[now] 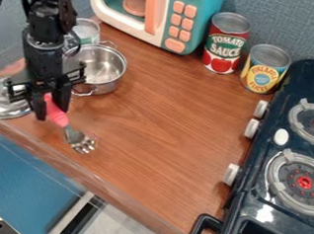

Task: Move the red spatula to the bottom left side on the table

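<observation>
You can read words on two cans near the top of the frame, right of the middle. The red can (224, 49) says "TOMATO SAUCE" in big letters. Just to its right, you can see the can with a yellow label (261, 77). That one says "PINEAPPLE SLICES", in smaller letters.
</observation>
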You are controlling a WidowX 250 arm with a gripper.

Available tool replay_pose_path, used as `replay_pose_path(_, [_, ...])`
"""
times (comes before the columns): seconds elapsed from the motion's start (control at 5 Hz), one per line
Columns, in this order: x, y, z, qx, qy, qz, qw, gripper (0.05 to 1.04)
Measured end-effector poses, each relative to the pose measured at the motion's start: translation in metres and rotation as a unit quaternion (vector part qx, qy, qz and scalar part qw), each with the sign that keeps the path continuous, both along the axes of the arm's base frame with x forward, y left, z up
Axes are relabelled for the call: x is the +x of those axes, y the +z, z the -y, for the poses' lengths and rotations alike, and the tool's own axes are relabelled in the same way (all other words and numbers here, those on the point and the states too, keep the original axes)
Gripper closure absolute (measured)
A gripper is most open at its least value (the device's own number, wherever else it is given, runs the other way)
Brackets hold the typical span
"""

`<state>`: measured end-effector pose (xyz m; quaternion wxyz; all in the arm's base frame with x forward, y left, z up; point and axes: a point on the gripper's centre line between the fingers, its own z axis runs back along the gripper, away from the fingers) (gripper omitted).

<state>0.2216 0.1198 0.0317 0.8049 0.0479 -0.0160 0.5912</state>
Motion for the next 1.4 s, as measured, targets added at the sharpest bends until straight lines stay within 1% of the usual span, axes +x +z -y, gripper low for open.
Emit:
replay_pose_path(0.2, [0.001, -0.015, 0.007, 0.007, -0.01, -0.024, 0.9996, 0.692])
replay_pose_path(0.4, [0.004, -0.019, 0.011, 0.013, -0.002, -0.034, 0.9993, 0.692])
replay_pose_path(0.6, [0.004, -0.02, 0.013, 0.013, -0.005, -0.037, 0.9992, 0.623])
replay_pose_path(0.8, [0.004, -0.019, 0.016, 0.005, -0.015, -0.037, 0.9992, 0.341])
replay_pose_path(1.0, [0.005, -0.015, 0.019, -0.004, -0.029, -0.029, 0.9991, 0.1])
replay_pose_path(1.2, [0.007, 0.004, 0.021, -0.005, -0.03, -0.032, 0.999, 0.08])
replay_pose_path(1.4, [0.02, 0.027, 0.023, -0.009, -0.092, 0.007, 0.9957, 0.083])
